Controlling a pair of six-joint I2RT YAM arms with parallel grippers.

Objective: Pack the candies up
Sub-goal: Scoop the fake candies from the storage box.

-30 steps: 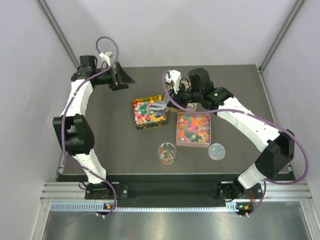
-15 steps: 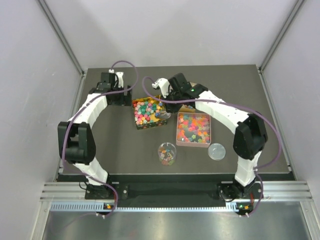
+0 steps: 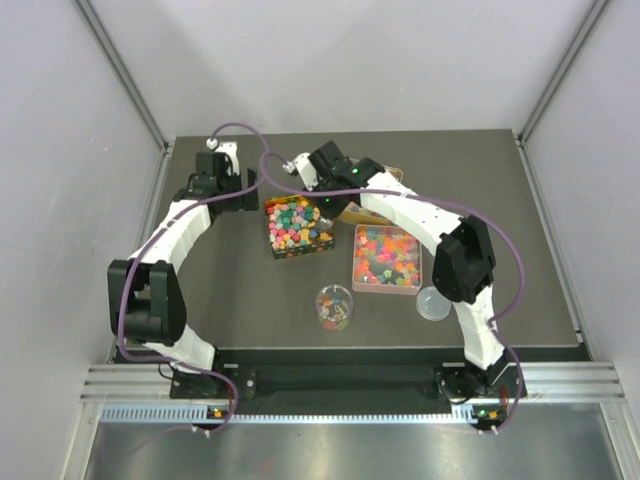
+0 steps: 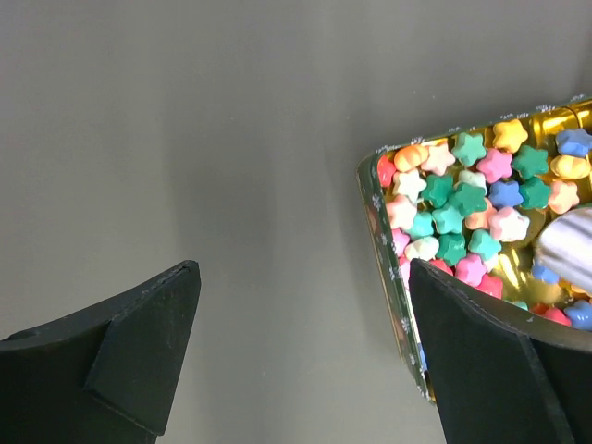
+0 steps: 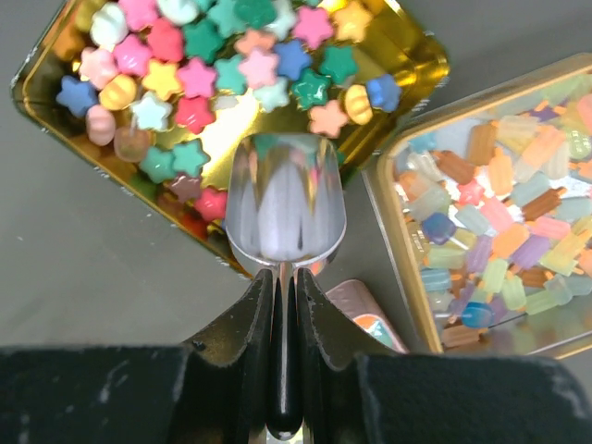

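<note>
Because the tiny multicoloured star candies [image 5: 197, 78] look light and slippery (unpinchable), the right gripper [image 5: 285, 277] clamps a metal scoop [image 5: 285, 199] by its handle; the left gripper [image 4: 302, 301] gapes.

Table [image 4: 231, 139] lies bare left of gold tin [image 4: 390, 287]; scoop [image 5: 285, 208] crowds its right edge.

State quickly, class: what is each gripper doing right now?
Left gripper: open, holding nothing.
Right gripper: closed, holding the metal scoop by its handle.
</note>
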